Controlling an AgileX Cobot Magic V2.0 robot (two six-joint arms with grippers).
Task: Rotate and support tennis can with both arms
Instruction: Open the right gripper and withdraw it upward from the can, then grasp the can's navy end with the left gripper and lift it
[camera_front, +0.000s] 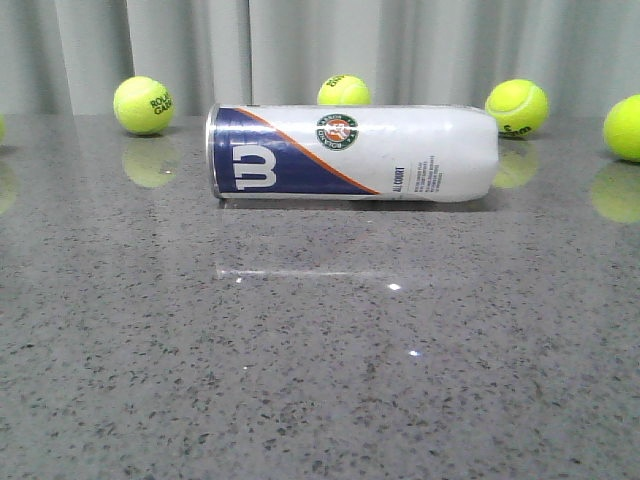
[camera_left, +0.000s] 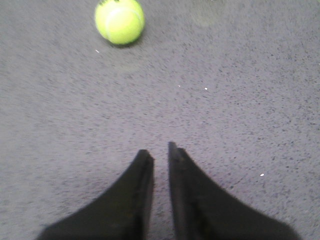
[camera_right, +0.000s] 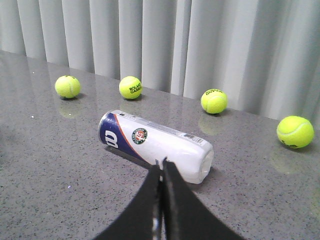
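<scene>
Tennis can (camera_front: 352, 153) lies on its side on the grey speckled table (camera_front: 320, 380), toward the far half, its long axis running left to right in the front view. Its navy end with the white W faces the robot's left, the white end the right; an orange diagonal stripe splits the two, and a round emblem sits near the top of the middle. Pale pleated curtains (camera_right: 200, 45) hang behind the table. In the right wrist view the can (camera_right: 155, 145) lies just beyond the fingertips, apart from them.

Neither arm shows in the front view. The left gripper (camera_left: 160, 152) hangs over bare tabletop, its two black wedge fingers parted by a narrow gap and holding nothing. The right gripper (camera_right: 163, 165) has its fingers pressed together with barely a sliver between them, also holding nothing.

Yellow-green tennis balls rest near the back edge, well apart from the can: one at far left (camera_front: 143, 105), one behind the can (camera_front: 343, 91), one to the right (camera_front: 516, 107), one at the right border (camera_front: 624, 128).
</scene>
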